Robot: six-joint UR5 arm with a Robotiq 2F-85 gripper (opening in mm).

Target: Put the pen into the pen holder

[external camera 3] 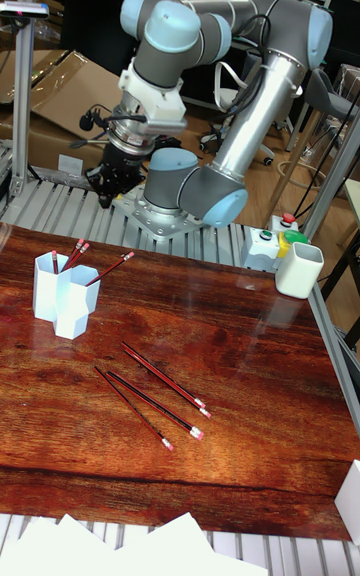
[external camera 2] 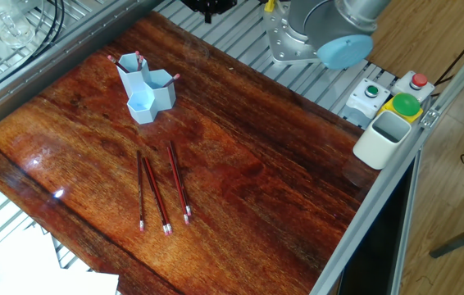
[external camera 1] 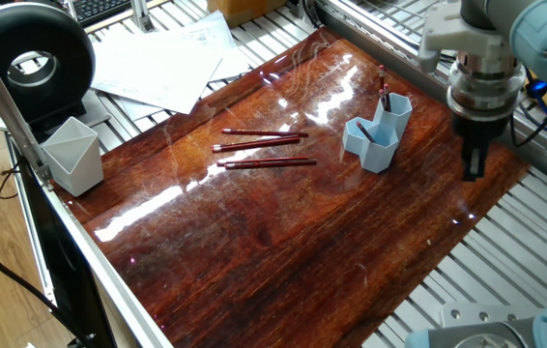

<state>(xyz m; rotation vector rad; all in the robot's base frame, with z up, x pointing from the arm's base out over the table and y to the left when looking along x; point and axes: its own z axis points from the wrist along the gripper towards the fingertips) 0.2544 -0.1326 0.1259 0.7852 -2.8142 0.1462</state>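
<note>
The light blue pen holder (external camera 1: pixel 380 135) stands at the far right of the wooden table, with pens (external camera 1: pixel 383 89) sticking out of its tubes. It also shows in the other fixed view (external camera 2: pixel 146 90) and the tall view (external camera 3: pixel 62 291). Five dark red pens (external camera 1: pixel 259 146) lie flat side by side near the table's middle (external camera 2: pixel 158 195) (external camera 3: pixel 160 391). My gripper (external camera 1: pixel 472 164) hangs to the right of the holder, above the table's right edge, apart from holder and pens. Its fingers point down and appear as one dark bar. Nothing shows between them.
A pale grey angular cup (external camera 1: pixel 72 155) stands at the left edge by a black round device (external camera 1: pixel 30 60). Loose paper sheets (external camera 1: pixel 162 63) lie behind the table. A white cup (external camera 2: pixel 382 139) and a button box (external camera 2: pixel 404 102) sit beside the arm's base (external camera 3: pixel 185 201).
</note>
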